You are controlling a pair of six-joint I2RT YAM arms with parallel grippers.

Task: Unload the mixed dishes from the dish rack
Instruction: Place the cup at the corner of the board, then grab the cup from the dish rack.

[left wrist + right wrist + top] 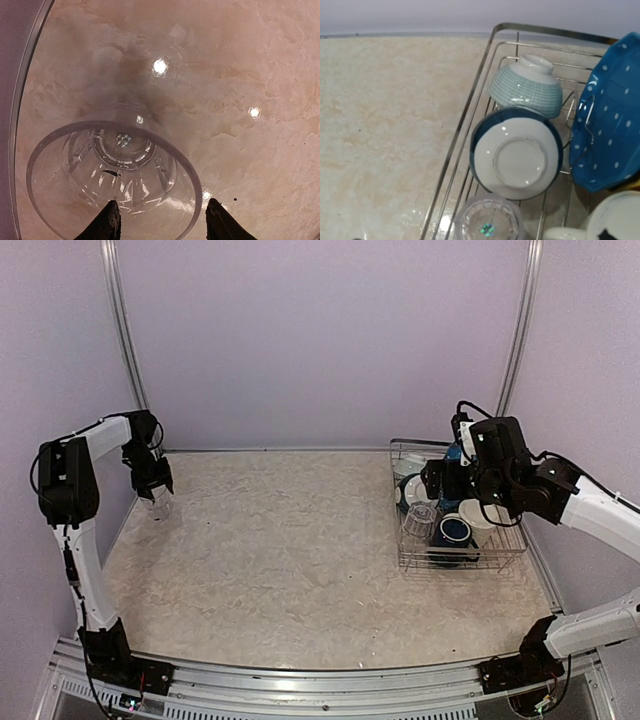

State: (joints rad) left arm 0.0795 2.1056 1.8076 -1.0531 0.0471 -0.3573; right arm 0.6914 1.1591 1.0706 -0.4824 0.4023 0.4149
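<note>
Mixed dishes [452,518] are nearly all packed in the dish rack [505,558] on the right side of the table [300,570]. The exception is a clear glass tumbler [120,160] standing at the far left. The left gripper [162,222] sits right over it, fingers about half open, one inside the rim and one just outside, pinching nothing. In the rack there's a second tumbler [487,222], a teal bowl [516,155] tipped on edge, a checked bowl [527,87] upside down, a blue plate [610,120] standing up and a dark blue mug [455,532]. The right gripper [437,483] hangs above the rack's far-left part, and it is fully open. Everything looks hard, slick and breakable, so I'd grab rims or top edges. Only the overhead shows the mug and both arms; the wrist cams give the close-up detail.
</note>
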